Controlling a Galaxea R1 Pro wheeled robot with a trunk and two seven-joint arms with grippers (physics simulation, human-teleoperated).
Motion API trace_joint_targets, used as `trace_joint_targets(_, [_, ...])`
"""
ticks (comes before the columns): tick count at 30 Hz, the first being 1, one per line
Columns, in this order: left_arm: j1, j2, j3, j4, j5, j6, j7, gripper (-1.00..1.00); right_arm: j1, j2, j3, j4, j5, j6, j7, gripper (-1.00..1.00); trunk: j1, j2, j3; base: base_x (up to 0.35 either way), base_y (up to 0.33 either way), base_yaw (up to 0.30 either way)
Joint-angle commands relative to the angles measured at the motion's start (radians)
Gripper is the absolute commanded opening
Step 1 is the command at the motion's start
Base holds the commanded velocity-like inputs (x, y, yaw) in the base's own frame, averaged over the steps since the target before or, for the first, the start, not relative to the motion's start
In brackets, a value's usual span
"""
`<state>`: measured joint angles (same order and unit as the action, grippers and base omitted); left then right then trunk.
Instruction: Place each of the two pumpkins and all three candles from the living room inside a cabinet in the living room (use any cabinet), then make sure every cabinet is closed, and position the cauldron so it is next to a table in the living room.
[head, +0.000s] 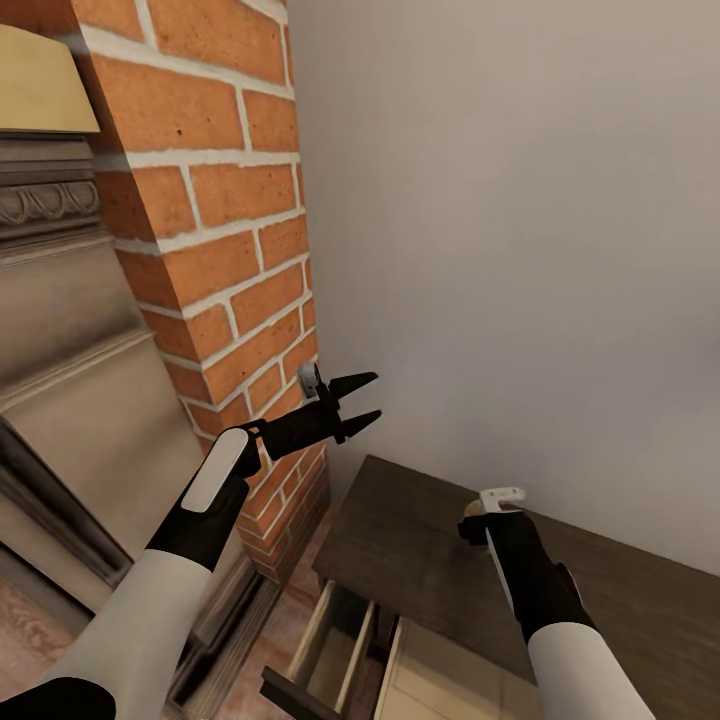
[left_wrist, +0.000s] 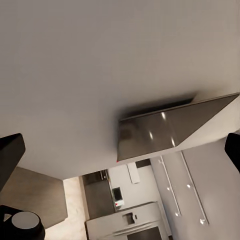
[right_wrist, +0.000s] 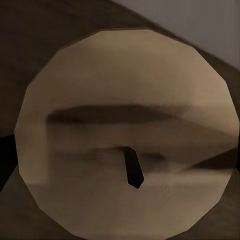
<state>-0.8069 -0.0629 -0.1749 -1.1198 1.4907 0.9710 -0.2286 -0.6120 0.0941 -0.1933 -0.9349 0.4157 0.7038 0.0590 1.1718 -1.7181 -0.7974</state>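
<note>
- our right end effector (head: 478, 522) points straight down over the dark top of the cabinet (head: 420, 530), near its back left corner by the wall (head: 520, 250).
- in the right wrist view a round tan candle (right_wrist: 125, 130) with a dark wick sits very close to the lens; the fingers are hidden, so we cannot tell for certain whether it is clenched on the candle.
- our left end effector (head: 355, 402) hangs released, fingers spread, in front of the brick chimney (head: 230, 250), carrying nothing.
- two drawers (head: 335, 650) stand pulled out at the cabinet front, pale inside.
- we judge the step in hand is moving the candle into a drawer.
- to do it well, we lift clear of the top, carry the candle forward over an open drawer, keep it upright, lower it inside the walls, then let go.
- we keep the left arm clear of the bricks.
</note>
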Motion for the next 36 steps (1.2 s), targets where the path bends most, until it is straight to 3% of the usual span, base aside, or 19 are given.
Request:
trace_joint_targets(1, [0.0, 0.0, 0.0, 0.0, 0.0, 0.0, 0.0, 1.0, 0.0, 0.0, 0.0, 0.0, 0.0, -0.001, -0.001, -1.0, 0.0, 0.0, 0.0, 0.0, 0.0, 0.0])
trace_joint_targets(12, [0.0, 0.0, 0.0, 0.0, 0.0, 0.0, 0.0, 1.0, 0.0, 0.002, 0.0, 0.001, 0.001, 0.0, -0.001, -1.0, 0.0, 0.0, 0.0, 0.0, 0.0, 0.003])
trace_joint_targets(21, [0.0, 0.0, 0.0, 0.001, 0.0, 0.0, 0.0, 1.0, 0.0, 0.003, 0.0, 0.001, 0.002, 0.0, -0.001, -1.0, 0.0, 0.0, 0.0, 0.0, 0.0, 0.185])
trace_joint_targets(36, [0.0, 0.0, 0.0, 0.003, -0.001, -0.001, 0.001, 1.0, 0.0, 0.001, 0.0, 0.005, 0.0, 0.012, 0.001, -1.0, 0.0, 0.0, 0.0, 0.0, 0.0, 0.007])
